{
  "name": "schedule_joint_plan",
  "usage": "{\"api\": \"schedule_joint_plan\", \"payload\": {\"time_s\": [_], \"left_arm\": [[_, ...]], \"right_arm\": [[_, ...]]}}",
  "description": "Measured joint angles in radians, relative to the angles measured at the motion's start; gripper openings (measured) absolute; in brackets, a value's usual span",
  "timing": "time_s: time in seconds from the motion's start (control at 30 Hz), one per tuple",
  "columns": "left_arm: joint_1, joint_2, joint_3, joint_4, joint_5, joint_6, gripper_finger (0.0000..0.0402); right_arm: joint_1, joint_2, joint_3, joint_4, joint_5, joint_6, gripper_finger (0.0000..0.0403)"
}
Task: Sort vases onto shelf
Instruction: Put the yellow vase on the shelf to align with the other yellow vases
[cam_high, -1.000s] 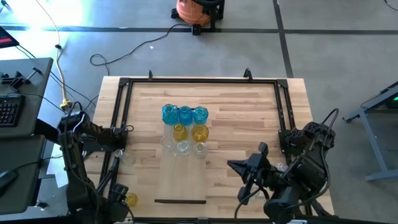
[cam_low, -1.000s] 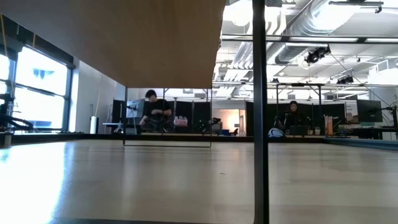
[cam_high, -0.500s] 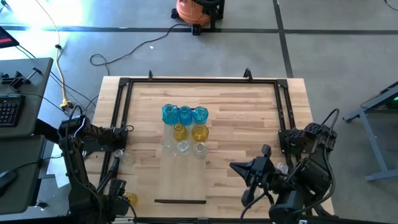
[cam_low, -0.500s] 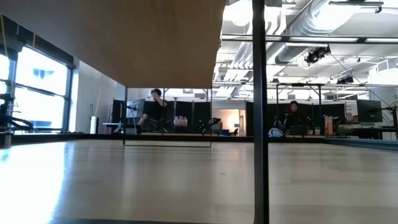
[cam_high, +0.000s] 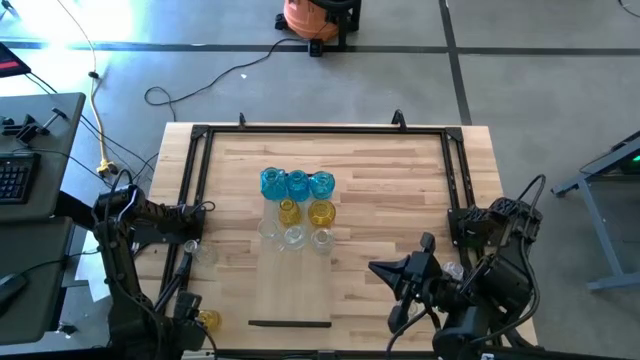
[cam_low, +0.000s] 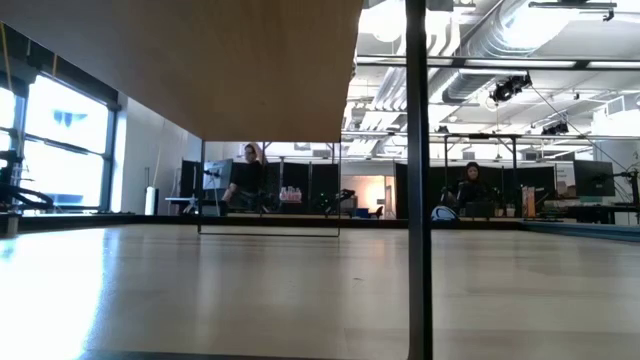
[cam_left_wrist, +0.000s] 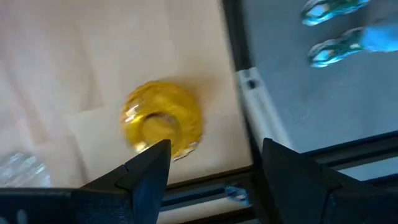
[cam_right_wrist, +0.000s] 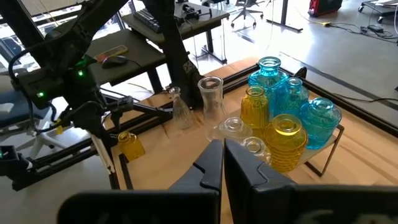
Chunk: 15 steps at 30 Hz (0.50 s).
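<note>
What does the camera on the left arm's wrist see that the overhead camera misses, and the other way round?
Only the wrist camera shows up close the left end effector with its fingers apart, hovering over a lone yellow vase. Only the overhead camera shows the grouped blue vases, the pale shelf and the right end effector, shut and empty, near the table's front right. Both show that yellow vase at the table's front left corner.

From my overhead feed there's an orange shop vac (cam_high: 316, 17) parked on the grey floor past the far edge of the surface (cam_high: 400, 175), with a dark cable (cam_high: 200, 85) snaking away from it. A keyboard (cam_high: 12, 178) sits on a dark desk (cam_high: 45, 125) off to the left. On the low cam I can see two people (cam_low: 248, 172) seated way back, I think at workstations, plus a big window (cam_low: 60, 150).
</note>
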Motion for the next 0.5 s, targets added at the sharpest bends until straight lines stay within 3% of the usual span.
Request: {"api": "schedule_joint_plan", "payload": {"time_s": [0.5], "left_arm": [[0.011, 0.002, -0.056, 0.076, -0.027, -0.014, 0.0241]], "right_arm": [[0.002, 0.000, 0.000, 0.026, 0.000, -0.003, 0.0000]]}}
